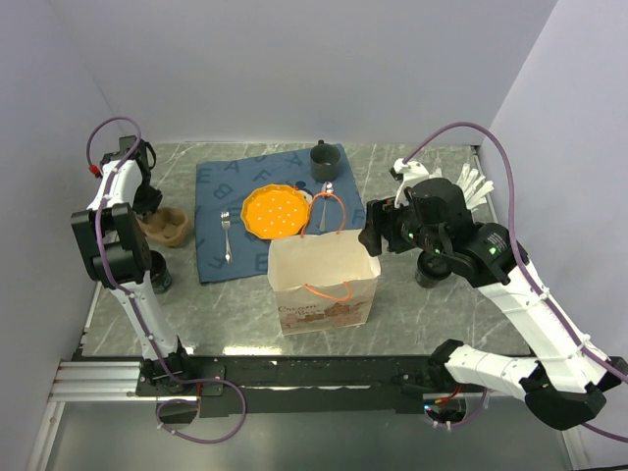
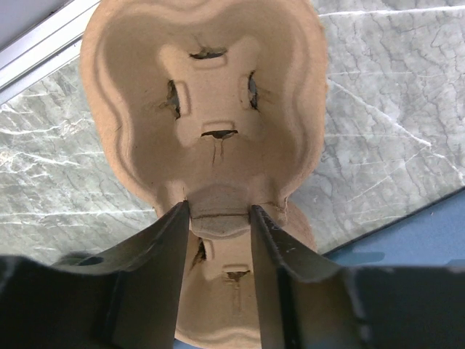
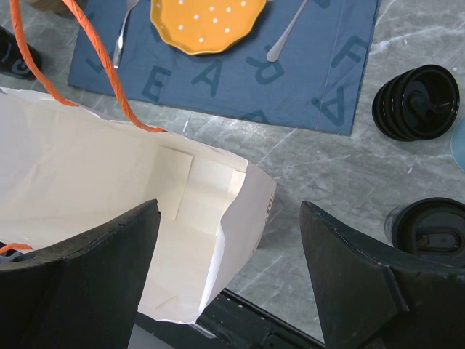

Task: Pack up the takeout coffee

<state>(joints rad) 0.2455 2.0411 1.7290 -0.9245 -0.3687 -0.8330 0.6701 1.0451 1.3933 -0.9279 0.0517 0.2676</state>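
Since the left gripper [image 2: 218,211] pinches the narrow waist of the cup carrier [image 2: 211,94] at the left of the table [image 2: 399,109], lift it level toward the paper bag [image 3: 87,189], where the right gripper [image 3: 231,218] hangs wide open, empty.

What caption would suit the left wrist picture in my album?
The left gripper pinches the middle ridge of a pulp cup carrier on the marble table.

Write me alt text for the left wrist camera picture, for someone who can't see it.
A tan moulded-pulp cup carrier fills the frame, and the left hand appears to pinch the narrow ridge between its two wells with dark fingers. It sits on a grey marbled table, with a blue mat at lower right.
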